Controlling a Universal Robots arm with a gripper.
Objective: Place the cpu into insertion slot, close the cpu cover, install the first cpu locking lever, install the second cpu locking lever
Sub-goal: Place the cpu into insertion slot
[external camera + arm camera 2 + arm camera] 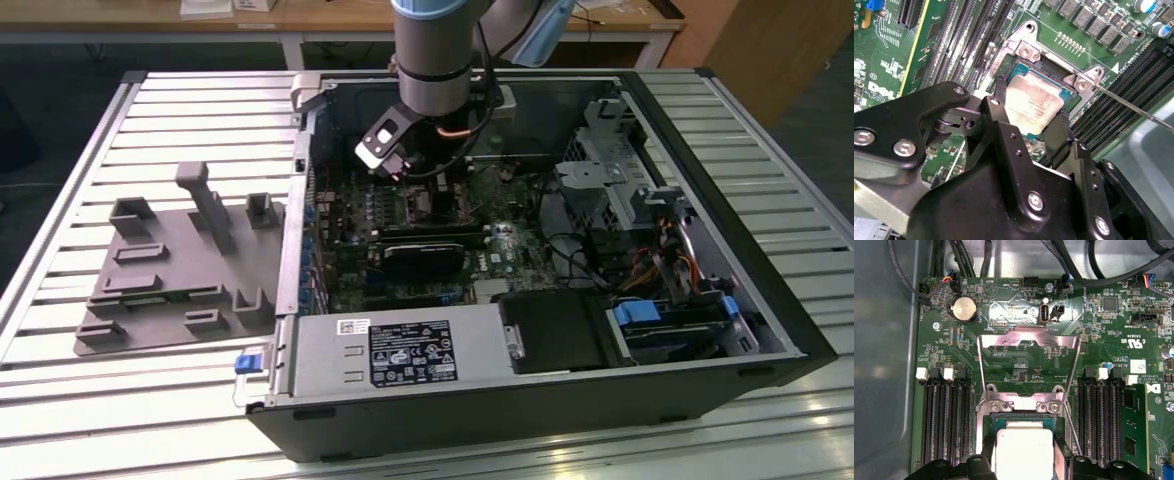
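The pincer clenches the cpu by opposite edges, level over the insertion slot, while beyond it the cpu cover stands open for access.

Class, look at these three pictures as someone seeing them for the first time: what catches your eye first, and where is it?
A grey robot arm reaches down into an open computer case lying on a slatted table. In both wrist views its black tool grips the silver cpu at the motherboard socket, and the cpu cover stands swung open beside the socket.
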